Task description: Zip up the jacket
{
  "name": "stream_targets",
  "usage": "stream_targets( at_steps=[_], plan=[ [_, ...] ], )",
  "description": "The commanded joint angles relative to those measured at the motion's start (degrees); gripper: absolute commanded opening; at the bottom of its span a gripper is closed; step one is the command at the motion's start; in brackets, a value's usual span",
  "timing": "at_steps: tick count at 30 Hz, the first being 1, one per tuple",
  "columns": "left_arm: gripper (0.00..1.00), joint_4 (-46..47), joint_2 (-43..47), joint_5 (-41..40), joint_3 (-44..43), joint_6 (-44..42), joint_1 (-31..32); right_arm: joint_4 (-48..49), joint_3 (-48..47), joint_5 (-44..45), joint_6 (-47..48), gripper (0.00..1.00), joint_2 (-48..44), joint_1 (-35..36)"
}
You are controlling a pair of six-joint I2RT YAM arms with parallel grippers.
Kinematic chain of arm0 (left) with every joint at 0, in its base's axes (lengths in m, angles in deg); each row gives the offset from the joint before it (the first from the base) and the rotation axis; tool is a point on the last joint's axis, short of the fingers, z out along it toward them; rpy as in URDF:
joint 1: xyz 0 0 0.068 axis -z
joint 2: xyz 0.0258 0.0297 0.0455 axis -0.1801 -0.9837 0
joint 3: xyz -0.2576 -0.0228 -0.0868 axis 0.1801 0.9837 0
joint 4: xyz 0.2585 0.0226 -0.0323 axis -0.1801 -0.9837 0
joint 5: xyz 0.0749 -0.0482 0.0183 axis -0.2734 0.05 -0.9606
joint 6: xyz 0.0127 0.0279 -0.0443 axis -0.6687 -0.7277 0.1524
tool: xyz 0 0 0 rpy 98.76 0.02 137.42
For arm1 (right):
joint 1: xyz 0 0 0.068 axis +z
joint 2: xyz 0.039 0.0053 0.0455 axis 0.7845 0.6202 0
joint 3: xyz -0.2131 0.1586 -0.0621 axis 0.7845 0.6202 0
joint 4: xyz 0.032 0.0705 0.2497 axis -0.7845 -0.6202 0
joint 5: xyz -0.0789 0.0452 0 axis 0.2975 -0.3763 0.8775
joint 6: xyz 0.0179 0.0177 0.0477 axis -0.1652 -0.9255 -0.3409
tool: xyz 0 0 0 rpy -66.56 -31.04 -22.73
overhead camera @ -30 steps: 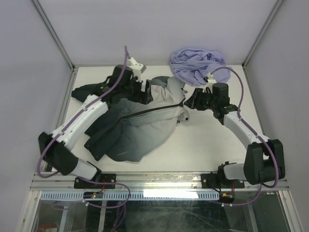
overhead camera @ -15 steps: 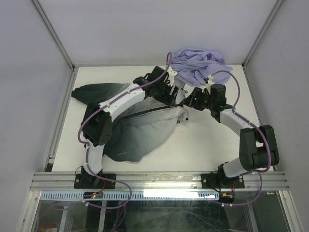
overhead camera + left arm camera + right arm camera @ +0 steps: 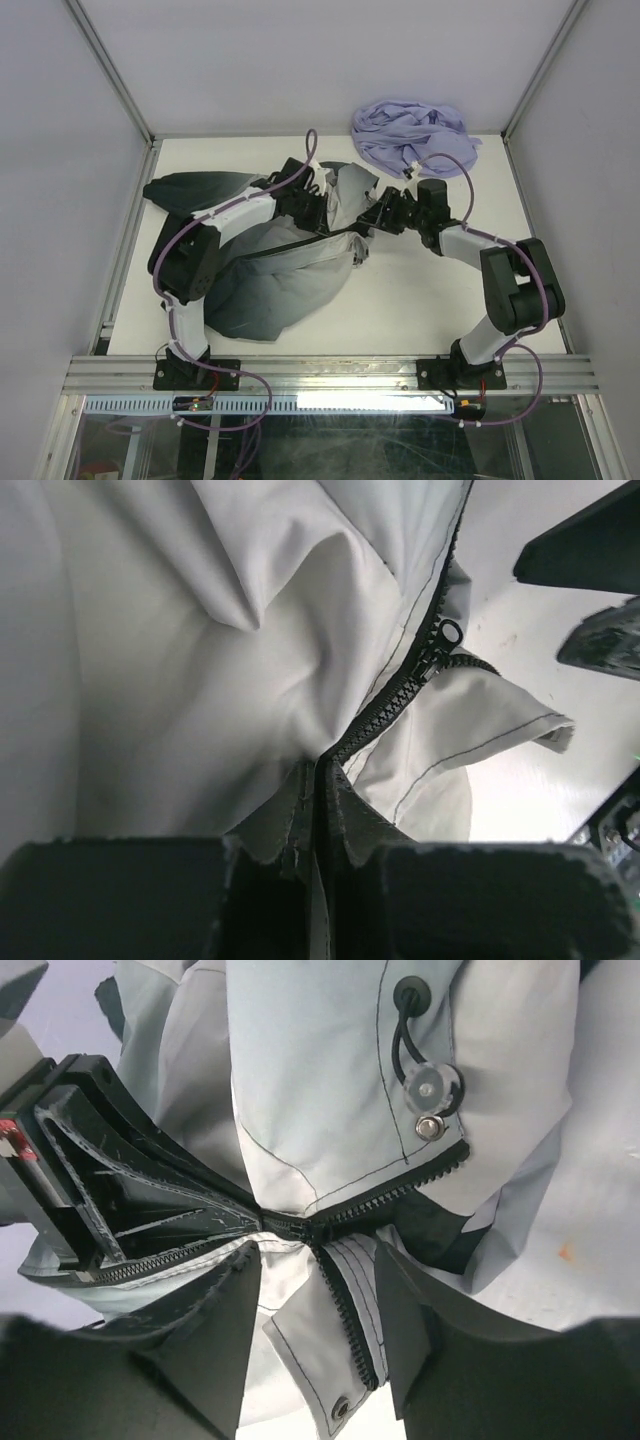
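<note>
The jacket (image 3: 285, 275) lies left of centre on the table, black fading to light grey, its dark zipper running toward the collar. My left gripper (image 3: 328, 216) is shut on the jacket's zipper seam (image 3: 318, 775), just below the zipper slider (image 3: 445, 640). In the right wrist view my right gripper (image 3: 318, 1252) stands open astride the loose collar flap (image 3: 330, 1350) with its row of teeth. Its fingers (image 3: 235, 1300) sit either side of the flap, right by the slider (image 3: 315, 1230). The two grippers nearly meet at the collar (image 3: 355, 215).
A lavender-purple garment (image 3: 410, 135) is bunched at the back right of the table. A cord toggle (image 3: 430, 1090) hangs on the collar. One black sleeve (image 3: 195, 188) stretches toward the left edge. Bare white table (image 3: 430, 290) lies to the front right.
My left gripper went from open to shut on the zipper seam and drew back leftward. The right gripper followed left, and the jacket's collar shifted left with them.
</note>
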Motion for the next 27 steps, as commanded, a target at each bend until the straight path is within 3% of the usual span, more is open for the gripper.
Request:
stream_targets(
  at_steps=[1,8,16,27],
  plan=[
    [0.03,8.86,8.61,5.31,4.98,3.68,-1.42,6.58,-0.58,-2.56,-1.8,0.5,0.79,1.56],
    [0.0,15.23,13.12,6.02,9.9,6.02,-1.75,7.69,-0.37,-2.89,-3.55,0.46,2.09,3.13],
    [0.0,16.49,14.26,6.46,10.85,6.15,-1.88,10.18,0.46,-2.7,-5.06,0.46,2.52,3.58],
    [0.0,16.4,14.25,5.94,11.21,6.06,-1.88,12.13,0.76,-4.31,-5.78,0.33,0.15,3.67]
  ],
)
